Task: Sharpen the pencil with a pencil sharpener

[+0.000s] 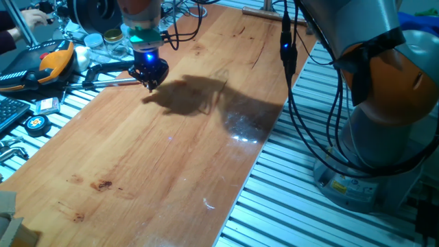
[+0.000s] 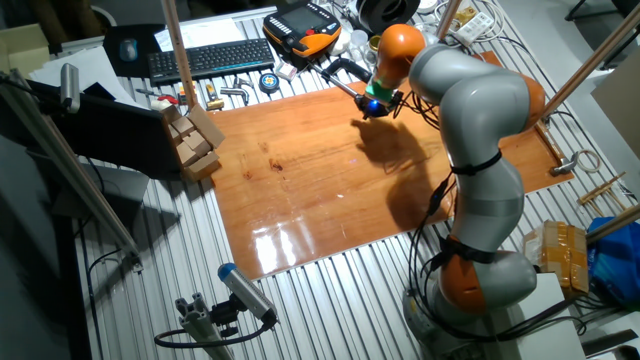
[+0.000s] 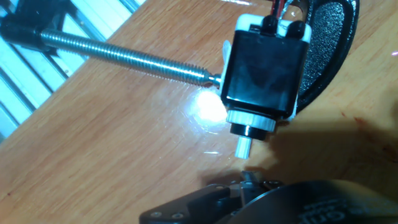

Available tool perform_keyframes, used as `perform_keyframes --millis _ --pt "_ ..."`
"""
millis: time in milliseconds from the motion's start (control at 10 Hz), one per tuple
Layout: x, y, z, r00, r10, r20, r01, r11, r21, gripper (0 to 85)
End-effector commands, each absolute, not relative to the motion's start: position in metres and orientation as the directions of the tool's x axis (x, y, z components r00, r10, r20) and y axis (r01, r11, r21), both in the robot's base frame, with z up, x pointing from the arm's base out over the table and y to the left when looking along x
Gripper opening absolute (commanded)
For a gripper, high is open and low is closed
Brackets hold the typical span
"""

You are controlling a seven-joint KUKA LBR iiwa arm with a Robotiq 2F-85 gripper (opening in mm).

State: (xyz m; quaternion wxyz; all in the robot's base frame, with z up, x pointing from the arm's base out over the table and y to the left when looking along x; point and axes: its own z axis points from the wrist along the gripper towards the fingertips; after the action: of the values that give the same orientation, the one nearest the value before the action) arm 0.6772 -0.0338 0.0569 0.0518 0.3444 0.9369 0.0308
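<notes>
wooden board (image 1: 171, 158) fills the middle of the table, with clutter along its far edge: a keyboard (image 2: 205, 58), an orange-and-black tool (image 1: 51, 62), jars (image 1: 103, 42), a tape measure (image 1: 34, 124). the gripper (image 1: 150, 74) hangs low over the board's corner next to that clutter, its blue light on.

the hand view looks down along the fingers. mounted on the hand itself, in front of its camera, sits a black boxy body with a white collar and a short white stub pointing back toward the fingers; this looks like a wired part of the hand (image 3: 264, 74). a threaded rod (image 3: 130, 59) behind it belongs to a dark clamp at the board's edge, not joined to it. a black curved piece (image 3: 329, 50) lies just behind it.

the jaws are shut on nothing, though this is hard to see: only a dark metal part of the hand shows at the bottom of the hand view, and the hand is small in the fixed views. no pencil can be made out in any view, in the hand or on the board.

judging by this, the hand hangs still and empty near a clamp.
</notes>
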Motion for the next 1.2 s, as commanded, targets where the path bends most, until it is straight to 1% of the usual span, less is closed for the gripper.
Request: perform_keyframes --millis 0,100,300,700,900,1100 --pt "0.677 -0.034 0.057 -0.768 0.636 -0.077 0.629 0.771 0.095 0.0" --pt "0.677 -0.034 0.057 -0.783 0.620 -0.050 0.612 0.783 0.113 0.0" --pt "0.669 -0.029 0.075 -0.832 0.553 -0.026 0.548 0.830 0.108 0.0" --pt "0.652 -0.023 0.112 -0.877 0.477 -0.047 0.472 0.876 0.097 0.0" --pt "0.651 -0.020 0.126 -0.897 0.441 -0.037 0.437 0.895 0.092 0.0" --pt "0.652 -0.016 0.147 -0.904 0.426 -0.026 0.423 0.903 0.078 0.0"
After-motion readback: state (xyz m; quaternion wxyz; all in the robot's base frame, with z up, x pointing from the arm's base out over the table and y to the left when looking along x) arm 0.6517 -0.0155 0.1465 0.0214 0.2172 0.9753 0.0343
